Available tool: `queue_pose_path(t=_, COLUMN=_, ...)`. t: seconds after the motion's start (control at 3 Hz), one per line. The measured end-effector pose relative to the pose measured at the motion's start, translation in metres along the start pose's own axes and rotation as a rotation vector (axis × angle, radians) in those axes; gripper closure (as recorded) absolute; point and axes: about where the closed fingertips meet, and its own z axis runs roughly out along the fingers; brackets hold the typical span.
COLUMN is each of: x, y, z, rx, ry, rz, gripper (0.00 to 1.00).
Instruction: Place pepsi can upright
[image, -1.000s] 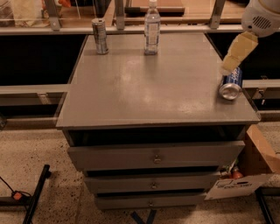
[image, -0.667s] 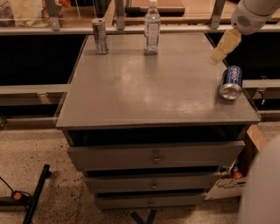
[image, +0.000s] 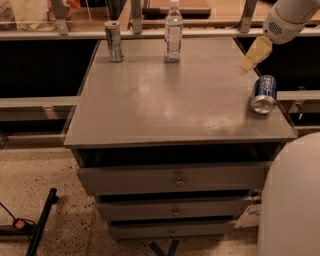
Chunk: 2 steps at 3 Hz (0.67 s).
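Observation:
The pepsi can (image: 263, 94) is blue with a silver end and lies on its side near the right edge of the grey cabinet top (image: 175, 95). Its silver end faces the front. My gripper (image: 254, 54) hangs above the table's right side, up and a little left of the can, and does not touch it. It holds nothing that I can see.
A slim silver-grey can (image: 114, 41) stands upright at the back left. A clear plastic water bottle (image: 173, 31) stands at the back middle. The cabinet has three drawers below. A white rounded part of the robot (image: 292, 200) fills the bottom right corner.
My gripper has come down a little and moved towards the back of the table. The pepsi can stays lying in the same place. The white robot body has come into view at bottom right.

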Motion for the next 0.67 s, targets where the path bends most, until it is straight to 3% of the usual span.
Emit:
queue_pose_path(t=0.33, x=0.014, y=0.005, z=-0.005, rx=-0.031, ry=0.041, rz=0.133, gripper=0.00)
queue_pose_path(t=0.67, x=0.027, y=0.009, z=-0.004, rx=-0.038, ry=0.109, rz=0.305, gripper=0.00)
